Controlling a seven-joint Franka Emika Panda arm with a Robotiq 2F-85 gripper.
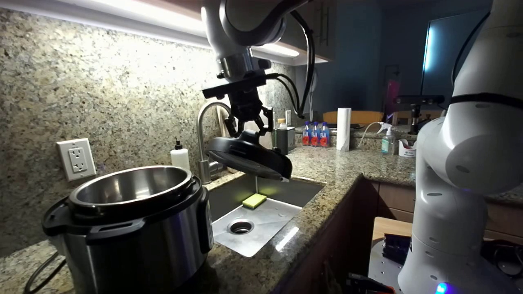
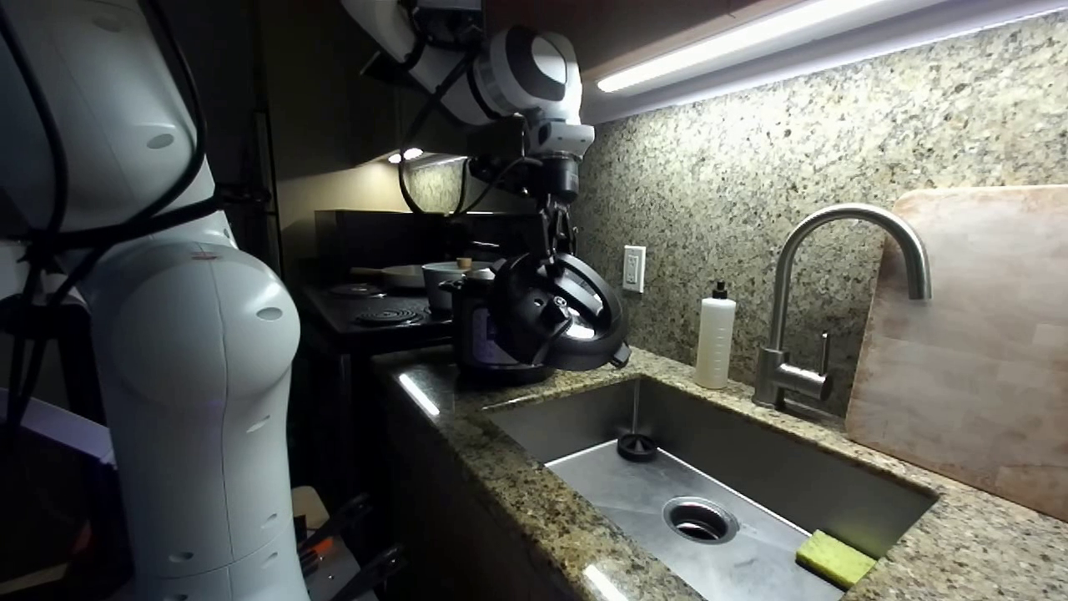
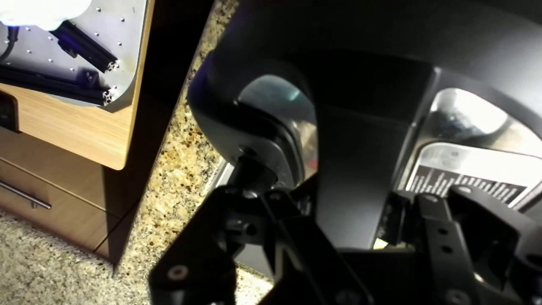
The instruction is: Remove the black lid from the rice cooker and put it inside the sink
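My gripper (image 1: pixel 250 127) is shut on the handle of the black lid (image 1: pixel 241 153) and holds it in the air, tilted. In an exterior view the lid (image 2: pixel 557 313) hangs under the gripper (image 2: pixel 557 242), in front of the rice cooker and above the cooker end of the sink. In the wrist view the lid's handle (image 3: pixel 355 169) sits between the fingers (image 3: pixel 349 216). The rice cooker (image 1: pixel 139 245) stands uncovered on the counter, its steel inner pot showing; it is partly hidden behind the lid in an exterior view (image 2: pixel 492 334). The sink (image 1: pixel 300 192) shows its basin in both exterior views (image 2: pixel 751 451).
A yellow sponge (image 1: pixel 254 201) and a black round stopper (image 2: pixel 637 447) lie in the sink. The faucet (image 2: pixel 784 284), a soap bottle (image 2: pixel 715 338) and a cutting board (image 2: pixel 968 334) stand behind it. Several bottles (image 1: pixel 315 134) and a paper roll (image 1: pixel 343 128) stand further along the counter.
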